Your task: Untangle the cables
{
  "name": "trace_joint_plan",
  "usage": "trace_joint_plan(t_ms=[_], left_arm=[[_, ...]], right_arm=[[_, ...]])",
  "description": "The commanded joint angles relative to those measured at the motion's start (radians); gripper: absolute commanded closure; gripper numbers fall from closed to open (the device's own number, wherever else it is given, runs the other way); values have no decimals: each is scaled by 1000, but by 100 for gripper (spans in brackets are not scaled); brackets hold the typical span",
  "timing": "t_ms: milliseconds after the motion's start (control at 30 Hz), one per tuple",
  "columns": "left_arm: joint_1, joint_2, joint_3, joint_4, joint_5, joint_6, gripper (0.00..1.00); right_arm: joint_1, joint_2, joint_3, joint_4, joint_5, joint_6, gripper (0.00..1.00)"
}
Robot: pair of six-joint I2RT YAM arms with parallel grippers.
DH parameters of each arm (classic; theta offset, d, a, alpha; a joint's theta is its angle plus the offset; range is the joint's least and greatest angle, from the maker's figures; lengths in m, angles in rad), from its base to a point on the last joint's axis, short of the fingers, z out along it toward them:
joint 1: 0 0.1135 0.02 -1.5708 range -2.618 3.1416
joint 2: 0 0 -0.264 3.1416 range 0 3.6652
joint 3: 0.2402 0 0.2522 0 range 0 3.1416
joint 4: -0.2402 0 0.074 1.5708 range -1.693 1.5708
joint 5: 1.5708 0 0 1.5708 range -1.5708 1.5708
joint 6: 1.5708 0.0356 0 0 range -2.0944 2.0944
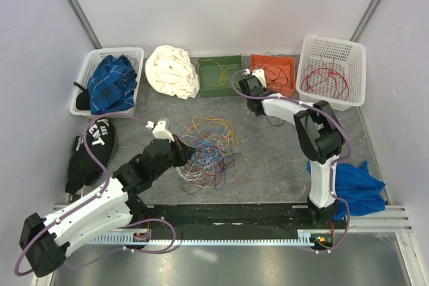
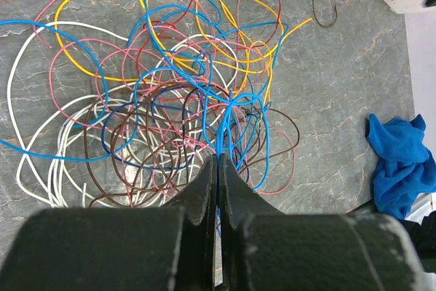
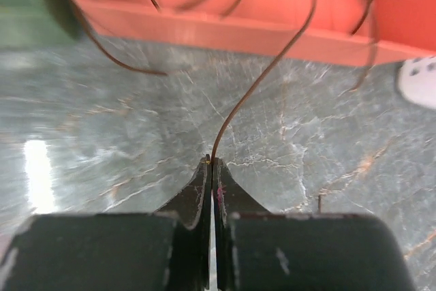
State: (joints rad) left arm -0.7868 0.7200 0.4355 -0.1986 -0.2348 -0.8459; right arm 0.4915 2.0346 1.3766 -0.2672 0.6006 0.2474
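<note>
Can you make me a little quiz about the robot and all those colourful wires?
1. True or false: the right fingers are pinched shut on a brown cable.
2. Pick one: the white basket at the far right holds A) red cables, B) blue cables, C) white cables.
3. Fill the gap: the plain blue cloth lies on the table beside the base of the ___ arm.
Key: 1 true; 2 A; 3 right.
</note>
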Motion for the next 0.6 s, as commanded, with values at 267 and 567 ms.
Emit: trace_joint_plan(t_ms=[267,567], left_arm=[[1,-16,-9,54,11,-30,98],[1,-47,-12,36,-20,-19,98]], right_arm=[[-22,-77,297,-112,-83,26,100],[-83,45,591,-231,-134,6,100]])
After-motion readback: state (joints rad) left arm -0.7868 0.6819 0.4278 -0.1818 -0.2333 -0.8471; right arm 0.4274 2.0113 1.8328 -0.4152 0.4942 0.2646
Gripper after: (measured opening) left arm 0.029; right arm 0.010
